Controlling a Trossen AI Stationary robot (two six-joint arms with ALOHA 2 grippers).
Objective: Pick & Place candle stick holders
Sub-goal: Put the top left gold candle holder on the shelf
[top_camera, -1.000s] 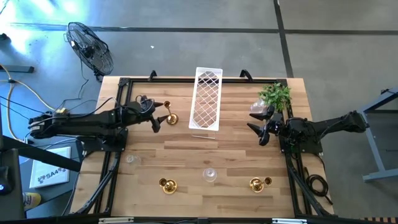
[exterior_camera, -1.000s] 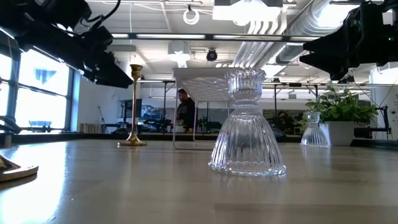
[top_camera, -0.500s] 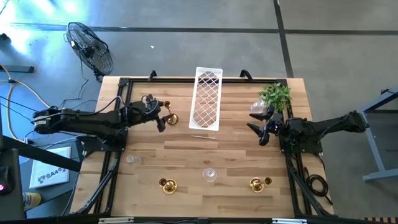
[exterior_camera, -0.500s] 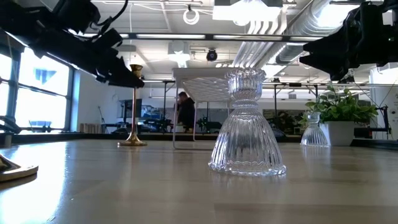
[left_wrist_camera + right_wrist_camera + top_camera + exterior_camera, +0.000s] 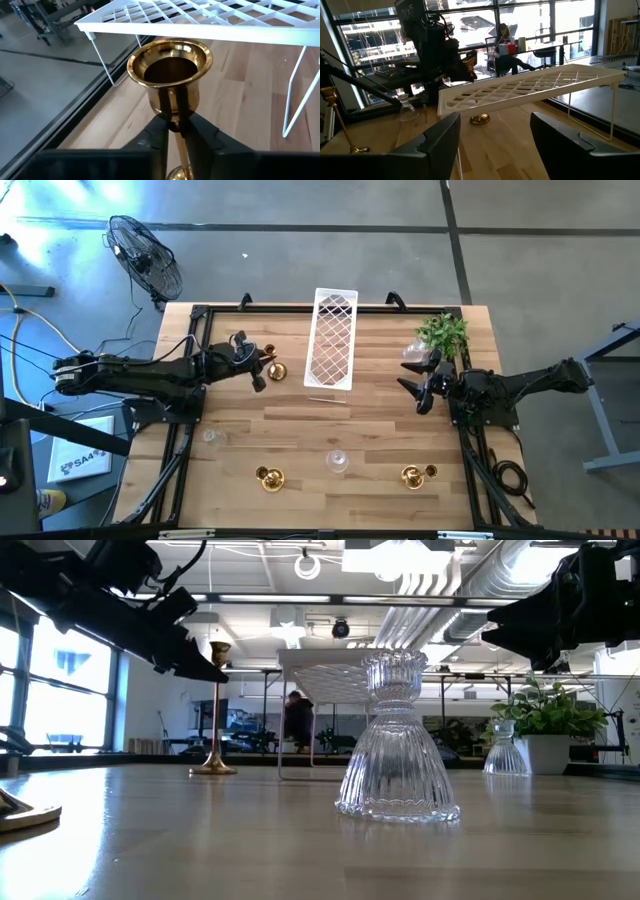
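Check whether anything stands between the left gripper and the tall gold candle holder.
Nothing does. The left gripper is already shut on the tall gold candle holder, jaws clamped on its slim stem just under the cup, beside the white lattice tray.

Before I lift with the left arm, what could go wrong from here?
1. The left gripper pinches the tall gold holder on its slim stem just under the cup, so it may swing or slip once raised.
2. The white lattice tray overhangs close beside the cup; a straight lift could clip its edge.
3. The right gripper waits open by the plant, clear of this move.
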